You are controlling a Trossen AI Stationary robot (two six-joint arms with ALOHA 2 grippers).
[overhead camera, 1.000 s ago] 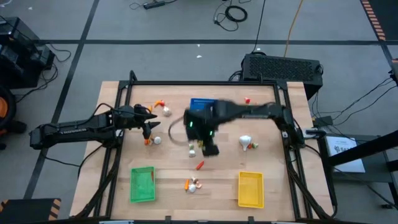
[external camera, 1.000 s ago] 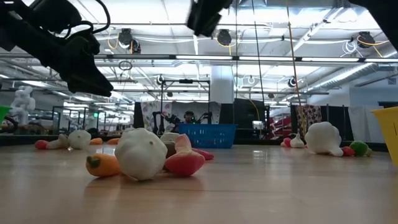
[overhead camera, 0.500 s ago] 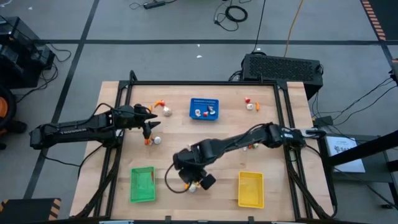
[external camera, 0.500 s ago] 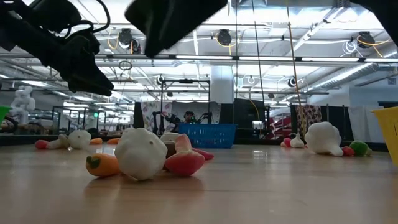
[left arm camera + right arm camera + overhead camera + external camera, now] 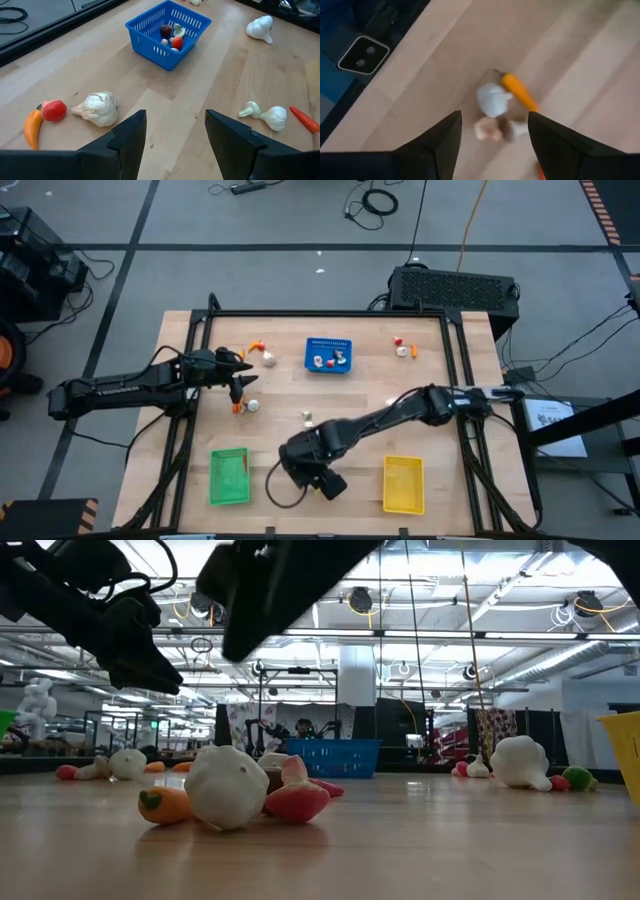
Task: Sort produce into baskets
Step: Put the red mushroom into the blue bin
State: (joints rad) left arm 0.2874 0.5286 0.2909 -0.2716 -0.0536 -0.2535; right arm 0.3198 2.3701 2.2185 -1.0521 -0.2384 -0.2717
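No readable text, labels, brands or numbers anywhere. Left arm (image 5: 110, 391) has pale lettering along its link in the high view, too small to read. A white sheet (image 5: 553, 420) lies at about 3 o'clock off the worktop (image 5: 330, 395), with dark print marks, also illegible. Orange-and-black hazard striping (image 5: 603, 210) on the floor at about 1 o'clock, stripes only, no words. Low view shows the room behind with nothing legible.
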